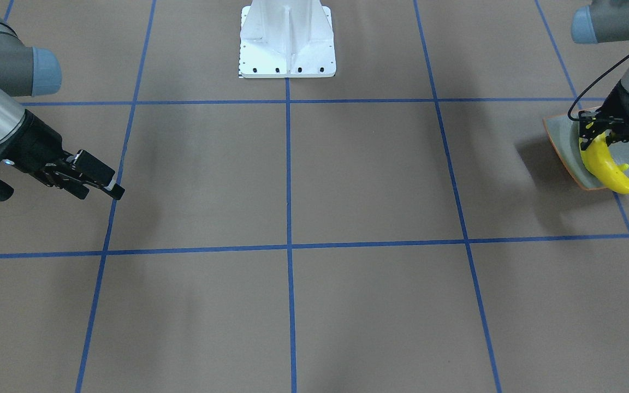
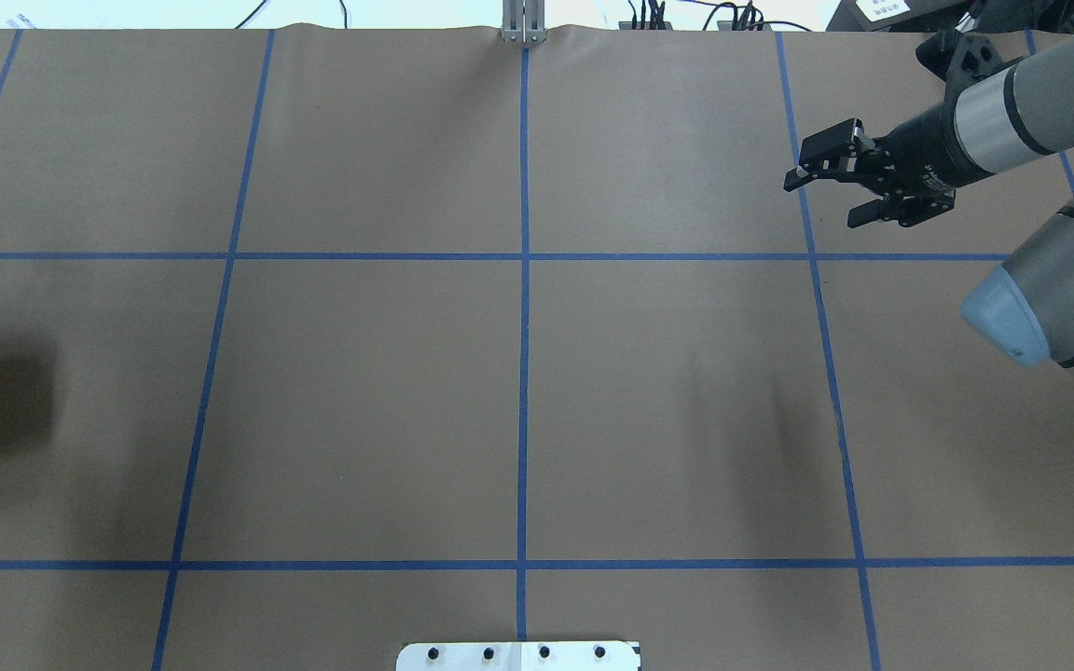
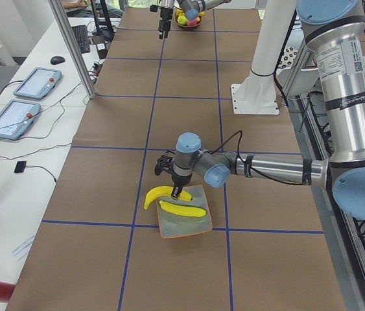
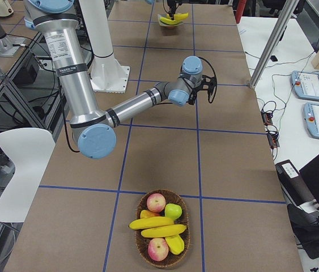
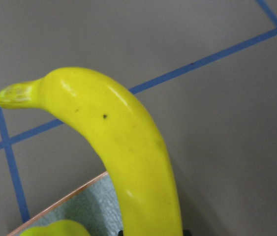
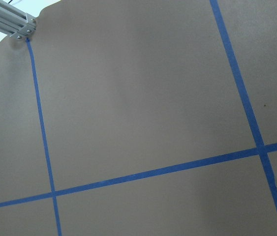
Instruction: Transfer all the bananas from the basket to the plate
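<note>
My left gripper (image 1: 593, 134) is shut on one end of a yellow banana (image 1: 609, 166) over the grey-green plate (image 1: 563, 136). The banana's free end hangs past the plate's orange rim, as the left wrist view (image 5: 123, 152) shows. A second banana (image 3: 182, 209) lies on the plate (image 3: 185, 225). The wicker basket (image 4: 142, 241) at the table's other end holds two more bananas (image 4: 158, 226) among other fruit. My right gripper (image 2: 821, 200) is open and empty, above bare table and far from the basket.
The basket also holds apples (image 4: 156, 202) and other round fruit. The white robot base (image 1: 287, 41) stands at the middle of the table's back edge. Blue tape lines grid the brown table. Tablets (image 3: 23, 107) lie on a side desk.
</note>
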### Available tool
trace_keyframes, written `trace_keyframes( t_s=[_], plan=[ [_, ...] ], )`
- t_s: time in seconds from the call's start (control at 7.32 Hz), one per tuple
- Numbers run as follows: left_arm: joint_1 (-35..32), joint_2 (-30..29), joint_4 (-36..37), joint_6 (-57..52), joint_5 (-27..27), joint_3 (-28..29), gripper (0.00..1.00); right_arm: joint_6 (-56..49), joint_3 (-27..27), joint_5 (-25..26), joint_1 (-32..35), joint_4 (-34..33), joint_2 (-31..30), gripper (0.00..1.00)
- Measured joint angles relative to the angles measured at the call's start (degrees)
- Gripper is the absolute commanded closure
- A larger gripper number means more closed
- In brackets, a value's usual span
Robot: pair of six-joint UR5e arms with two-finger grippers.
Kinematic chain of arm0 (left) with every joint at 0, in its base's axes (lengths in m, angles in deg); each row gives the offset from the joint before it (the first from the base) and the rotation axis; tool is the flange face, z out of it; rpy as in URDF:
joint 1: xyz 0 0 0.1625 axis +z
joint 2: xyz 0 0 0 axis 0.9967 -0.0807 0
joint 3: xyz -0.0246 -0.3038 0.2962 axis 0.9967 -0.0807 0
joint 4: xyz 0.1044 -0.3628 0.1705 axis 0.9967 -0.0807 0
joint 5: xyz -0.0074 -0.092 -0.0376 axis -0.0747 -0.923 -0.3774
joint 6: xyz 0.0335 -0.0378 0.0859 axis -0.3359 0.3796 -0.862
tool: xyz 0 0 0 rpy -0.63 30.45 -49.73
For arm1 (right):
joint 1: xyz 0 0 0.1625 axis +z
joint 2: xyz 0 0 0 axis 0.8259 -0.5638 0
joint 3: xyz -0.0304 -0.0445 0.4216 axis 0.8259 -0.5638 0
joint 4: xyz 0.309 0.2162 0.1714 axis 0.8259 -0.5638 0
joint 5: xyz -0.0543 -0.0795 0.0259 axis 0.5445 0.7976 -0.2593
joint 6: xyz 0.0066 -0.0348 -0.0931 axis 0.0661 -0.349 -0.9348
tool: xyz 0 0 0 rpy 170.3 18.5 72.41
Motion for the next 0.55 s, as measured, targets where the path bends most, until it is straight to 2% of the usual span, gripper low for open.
trace_keyframes(
  t_s=[0.55],
  plan=[
    [1.3, 0.0, 11.9, -8.1, -0.4, -4.3, 1.00, 0.1, -0.2, 1.0, -0.7, 0.0, -0.1, 0.00]
  ],
)
